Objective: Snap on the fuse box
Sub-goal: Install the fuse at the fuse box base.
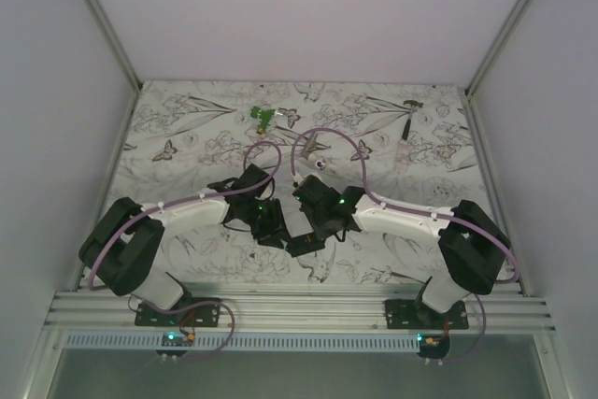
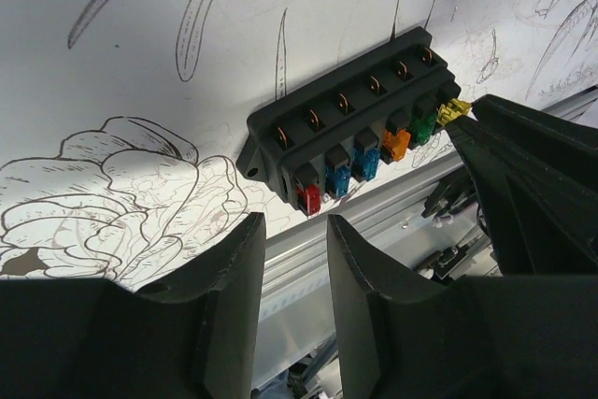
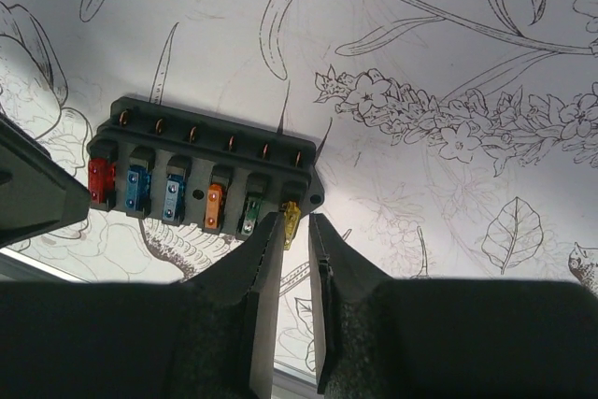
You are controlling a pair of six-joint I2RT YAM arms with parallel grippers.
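Finds the fuse box (image 2: 360, 128) flat on the worktop (image 3: 420, 25), fuses upward. Poises the right gripper (image 3: 294, 221) at its yellow fuse (image 2: 453, 111), jaws narrowly parted, gripping nothing. Sets the left gripper (image 2: 294, 226) beside its red fuse (image 2: 308, 198), part open, empty, probably for bracing.

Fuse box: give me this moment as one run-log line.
fuse box: flat on table | left gripper: open, empty | right gripper: slightly open, tips at yellow fuse
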